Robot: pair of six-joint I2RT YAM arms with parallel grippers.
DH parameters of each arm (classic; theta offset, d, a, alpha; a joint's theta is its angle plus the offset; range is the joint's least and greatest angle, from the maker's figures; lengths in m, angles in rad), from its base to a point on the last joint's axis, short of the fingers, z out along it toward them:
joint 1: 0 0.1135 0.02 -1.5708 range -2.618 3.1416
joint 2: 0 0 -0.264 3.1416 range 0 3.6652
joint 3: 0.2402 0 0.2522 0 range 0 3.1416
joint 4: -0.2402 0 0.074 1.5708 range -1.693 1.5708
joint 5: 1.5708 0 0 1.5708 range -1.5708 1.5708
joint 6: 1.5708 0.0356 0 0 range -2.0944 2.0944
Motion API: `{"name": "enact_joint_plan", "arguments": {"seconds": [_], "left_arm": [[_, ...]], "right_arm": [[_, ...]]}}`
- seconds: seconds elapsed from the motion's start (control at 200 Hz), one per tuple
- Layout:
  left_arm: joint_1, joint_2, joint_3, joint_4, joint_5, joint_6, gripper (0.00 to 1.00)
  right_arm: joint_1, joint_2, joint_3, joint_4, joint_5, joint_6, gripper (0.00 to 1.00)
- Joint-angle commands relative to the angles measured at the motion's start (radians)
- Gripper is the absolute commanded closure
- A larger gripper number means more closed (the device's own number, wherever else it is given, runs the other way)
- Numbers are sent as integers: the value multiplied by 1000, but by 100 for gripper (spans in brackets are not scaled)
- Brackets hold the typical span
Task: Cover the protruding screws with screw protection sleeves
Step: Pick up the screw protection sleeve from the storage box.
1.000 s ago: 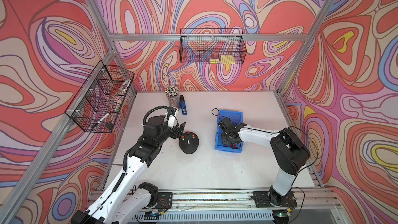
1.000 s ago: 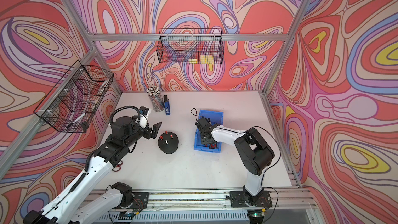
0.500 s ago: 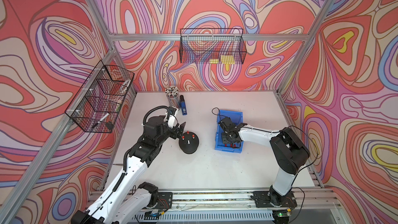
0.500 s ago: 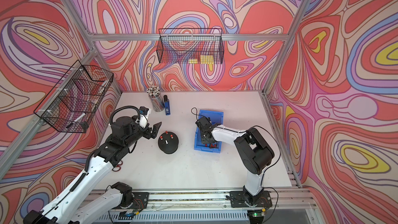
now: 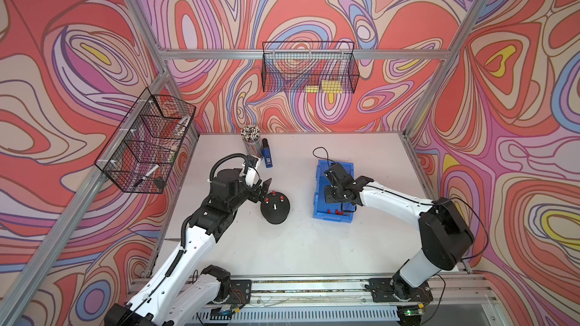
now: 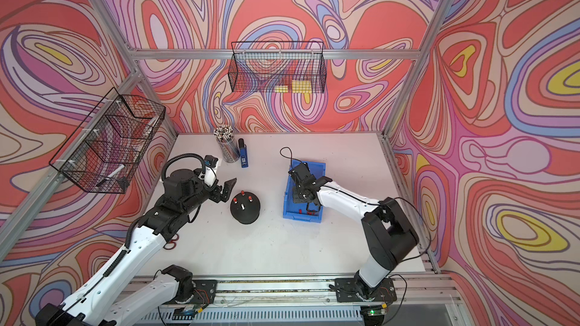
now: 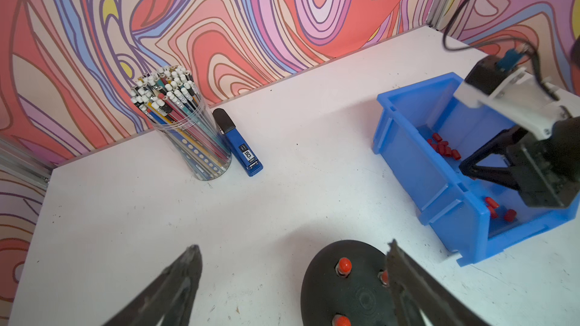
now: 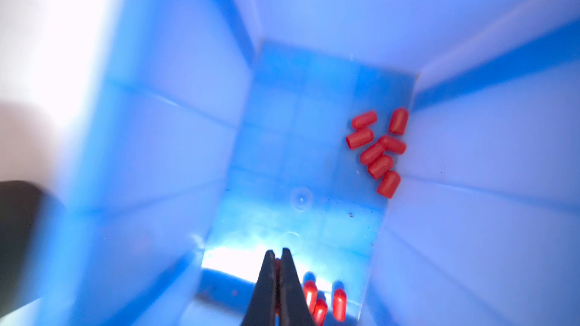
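**Reader:** Where do the screws (image 5: 275, 206) stand?

**Legend:** Upright on a black dome (image 5: 276, 214) on the white table (image 5: 298, 246), left of the blue bin (image 5: 332, 218) and apart from it. In a top view three carry red caps (image 5: 274, 193). The fourth, on the dome's near side, is bare white metal.

**Reader:** And the left pincer (image 5: 262, 191)?

**Legend:** Just beside the dome's far-left edge. Its fingers (image 7: 180, 277) are spread wide, with nothing between them. In the left wrist view one finger crosses in front of the dome's rim and half hides a capped screw.

**Reader:** The right pincer (image 8: 277, 254)?

**Legend:** Inside the bin at its near end, pointing down. Its two black fingers are pressed together. A strip of red fills the slit between them and appears to be a red cap (image 8: 277, 269) pinched there. A few loose caps lie on the bin floor just beside the tips. A larger cluster (image 8: 376, 152) lies farther back. The bin walls are blurred in the right wrist view.

**Reader:** What else is shown?

**Legend:** At the table's far edge stands a clear jar of pencils (image 5: 251, 144), with a blue stapler (image 5: 266, 155) just to its right. A wire basket (image 5: 147, 145) hangs on the left wall. A second basket (image 5: 309, 70) on the far wall holds yellow blocks (image 5: 329, 86).
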Motion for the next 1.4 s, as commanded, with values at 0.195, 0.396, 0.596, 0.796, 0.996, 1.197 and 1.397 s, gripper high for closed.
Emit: {"name": "enact_joint_plan", "arguments": {"seconds": [0.195, 0.396, 0.596, 0.796, 0.996, 1.197, 1.397], "left_arm": [[-9, 35, 89, -2, 358, -158, 14], [-71, 67, 96, 235, 620, -355, 16], [-154, 120, 126, 511, 759, -522, 19], [-188, 161, 153, 639, 803, -594, 31], [-190, 170, 139, 747, 814, -645, 42], [-190, 194, 136, 825, 824, -698, 65], [-190, 210, 129, 898, 833, -741, 97]], "right_arm": [[-6, -275, -56, 193, -280, -73, 98], [-4, -435, -115, 563, -602, -25, 98], [-2, -458, -108, 828, -740, 82, 99], [22, -441, -86, 908, -775, 111, 99], [53, -445, -91, 931, -784, 106, 99], [64, -448, -90, 929, -791, 103, 99], [66, -462, -98, 923, -780, 100, 99]]}}
